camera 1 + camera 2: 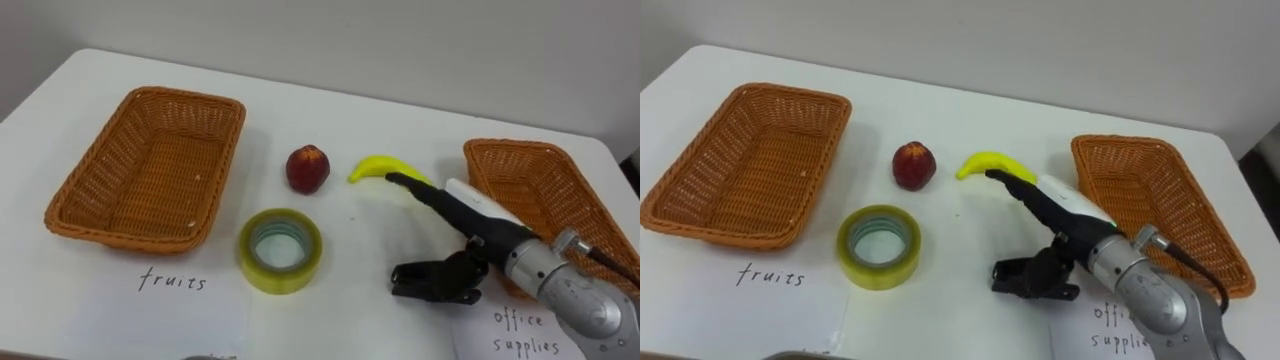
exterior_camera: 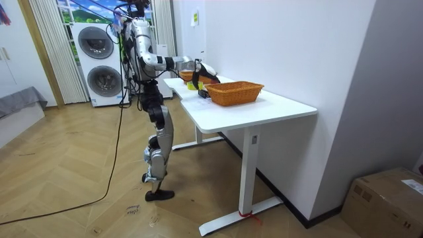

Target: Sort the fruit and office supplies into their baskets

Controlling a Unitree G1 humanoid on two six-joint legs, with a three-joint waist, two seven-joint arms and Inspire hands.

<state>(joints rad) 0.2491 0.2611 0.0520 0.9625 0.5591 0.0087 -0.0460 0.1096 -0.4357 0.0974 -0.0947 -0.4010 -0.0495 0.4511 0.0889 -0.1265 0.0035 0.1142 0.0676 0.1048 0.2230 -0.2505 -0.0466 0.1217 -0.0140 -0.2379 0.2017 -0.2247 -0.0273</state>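
A yellow banana (image 1: 376,167) lies on the white table (image 1: 400,110) between a red peach (image 1: 308,168) and the right-hand wicker basket (image 1: 482,160). My right hand (image 1: 472,212) reaches in from the lower right, open, with its straight dark fingertips at the banana's right end and the thumb spread out below. A roll of yellowish tape (image 1: 281,250) lies flat nearer to me, in front of the peach. The left-hand wicker basket (image 1: 96,228) has nothing in it. A grey sliver at the bottom edge may be my left hand (image 1: 212,356).
A paper label reading fruits (image 1: 172,282) lies before the left basket, and one reading office supplies (image 1: 525,335) before the right basket. In the room view I stand at the table's (image 2: 264,109) long side, right arm stretched over it, a wall behind.
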